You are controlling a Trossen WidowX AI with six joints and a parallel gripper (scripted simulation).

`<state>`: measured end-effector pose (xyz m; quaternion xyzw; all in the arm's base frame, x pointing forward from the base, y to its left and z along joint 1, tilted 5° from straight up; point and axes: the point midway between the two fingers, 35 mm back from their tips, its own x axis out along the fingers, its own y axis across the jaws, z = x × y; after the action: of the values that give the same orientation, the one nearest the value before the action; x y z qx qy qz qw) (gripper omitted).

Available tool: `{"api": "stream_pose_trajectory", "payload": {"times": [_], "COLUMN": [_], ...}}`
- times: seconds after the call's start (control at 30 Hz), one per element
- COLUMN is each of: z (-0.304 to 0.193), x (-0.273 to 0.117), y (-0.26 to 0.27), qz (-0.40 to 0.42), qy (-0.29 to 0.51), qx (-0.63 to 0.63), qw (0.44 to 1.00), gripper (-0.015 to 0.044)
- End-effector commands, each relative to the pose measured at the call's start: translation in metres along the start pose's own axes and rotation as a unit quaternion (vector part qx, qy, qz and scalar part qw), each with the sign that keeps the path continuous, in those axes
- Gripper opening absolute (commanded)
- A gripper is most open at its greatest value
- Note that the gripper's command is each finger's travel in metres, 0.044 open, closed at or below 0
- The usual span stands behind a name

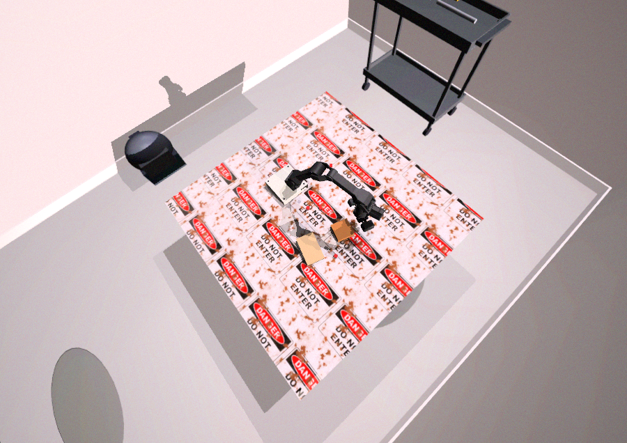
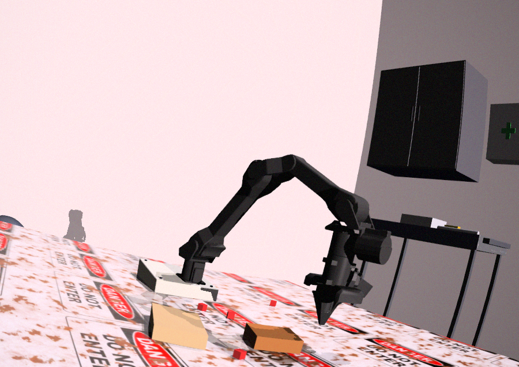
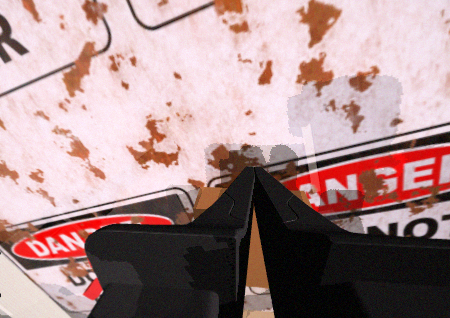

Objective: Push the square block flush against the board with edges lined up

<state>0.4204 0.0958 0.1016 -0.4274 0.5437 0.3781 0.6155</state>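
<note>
The square block (image 1: 342, 230) (image 2: 273, 339) (image 3: 257, 265) is orange-brown and lies flat on the mat. The board (image 1: 310, 249) (image 2: 178, 327) (image 3: 257, 314) is pale tan and lies on the side of the block away from my hand; a strip of mat shows between them, so they are apart. My gripper (image 2: 322, 322) (image 3: 253, 174) is shut and empty, pointing down. It hangs above the mat, beyond the block's far side from the board, with its tips clear of the block in the exterior view. My fingers hide much of the block in the wrist view.
Small red cubes lie about: one (image 1: 334, 255) (image 2: 239, 354) near the gap between block and board, others (image 2: 230, 314) (image 2: 202, 306) (image 2: 273, 303) towards the white arm base (image 1: 284, 184) (image 2: 180, 287). A dark cart (image 1: 415, 81) stands beyond the mat.
</note>
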Motion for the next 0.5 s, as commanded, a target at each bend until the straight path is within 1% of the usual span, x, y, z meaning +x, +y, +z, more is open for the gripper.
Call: {"api": "stream_pose_trajectory", "payload": {"times": [0.0, 0.13, 0.27, 0.47], "z": [-0.023, -0.023, -0.023, -0.024], "x": [-0.003, 0.000, 0.049, 0.052], "y": [-0.002, -0.002, -0.003, -0.003], "qz": [-0.002, -0.002, -0.002, -0.002], "qy": [0.001, 0.001, 0.001, 0.001], "qx": [0.003, 0.003, 0.003, 0.003], "qw": [1.000, 1.000, 1.000, 1.000], "gripper": [0.0000, 0.0000, 0.0000, 0.0000]}}
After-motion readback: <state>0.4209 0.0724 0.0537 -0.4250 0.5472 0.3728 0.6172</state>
